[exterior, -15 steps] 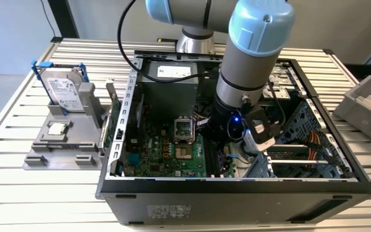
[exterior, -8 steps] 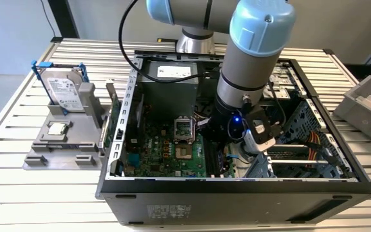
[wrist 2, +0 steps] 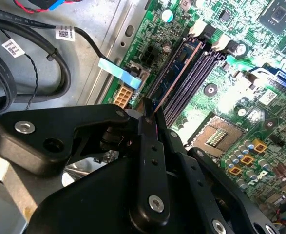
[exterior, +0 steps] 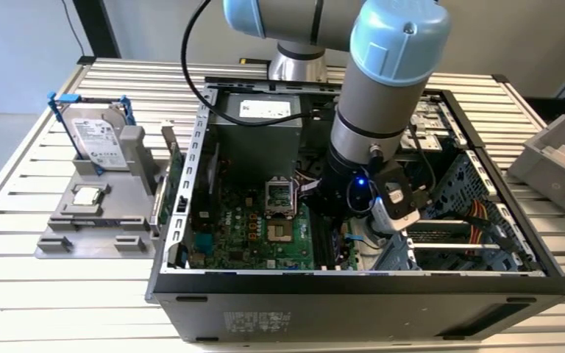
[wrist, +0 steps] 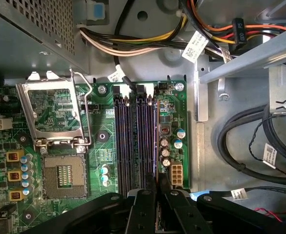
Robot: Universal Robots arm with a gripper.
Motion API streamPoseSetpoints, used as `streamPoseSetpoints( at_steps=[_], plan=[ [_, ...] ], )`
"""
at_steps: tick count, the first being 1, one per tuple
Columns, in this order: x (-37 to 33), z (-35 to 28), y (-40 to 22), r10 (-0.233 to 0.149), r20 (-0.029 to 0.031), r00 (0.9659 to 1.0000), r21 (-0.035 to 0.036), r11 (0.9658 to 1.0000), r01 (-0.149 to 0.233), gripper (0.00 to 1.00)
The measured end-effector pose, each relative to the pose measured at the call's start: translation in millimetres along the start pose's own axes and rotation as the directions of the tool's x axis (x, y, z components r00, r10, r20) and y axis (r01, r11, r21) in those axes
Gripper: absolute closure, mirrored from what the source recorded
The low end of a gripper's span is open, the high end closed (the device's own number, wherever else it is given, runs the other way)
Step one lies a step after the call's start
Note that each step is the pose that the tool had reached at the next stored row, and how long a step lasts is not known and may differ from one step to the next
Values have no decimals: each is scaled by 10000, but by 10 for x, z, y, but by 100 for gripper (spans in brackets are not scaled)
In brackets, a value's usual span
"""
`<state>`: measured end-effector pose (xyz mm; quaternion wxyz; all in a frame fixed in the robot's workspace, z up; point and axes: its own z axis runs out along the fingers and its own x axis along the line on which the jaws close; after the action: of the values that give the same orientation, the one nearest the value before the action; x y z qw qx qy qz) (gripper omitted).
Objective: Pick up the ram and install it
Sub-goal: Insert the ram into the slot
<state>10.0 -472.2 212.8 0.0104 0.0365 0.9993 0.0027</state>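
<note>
On the slatted metal bench (exterior: 57, 294) the open computer case (exterior: 361, 283) sat; your gripper (wrist: 155, 181) was pinched narrow on the ram (wrist 2: 174, 80), edge-on over the outermost memory slot (wrist: 154, 136). You needed it square along the slot, pressing evenly

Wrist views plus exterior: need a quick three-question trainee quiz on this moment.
1. True or false: the ram lies outside the computer case.
2. Pick one: the gripper is down over A) the hard drive, B) the memory slots, C) the power supply.
3. Fill in: the CPU socket beside the slots is ___ (filled or empty).

Key: 1 false, it stands at the slots between the closed fingers; 2 B; 3 empty.
</note>
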Motion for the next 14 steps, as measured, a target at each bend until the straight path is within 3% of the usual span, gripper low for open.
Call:
streamPoseSetpoints(
  at_steps=[14],
  plan=[
    [3,-8,0,-285,-3,9996,-8,9996,285,100]
  ],
)
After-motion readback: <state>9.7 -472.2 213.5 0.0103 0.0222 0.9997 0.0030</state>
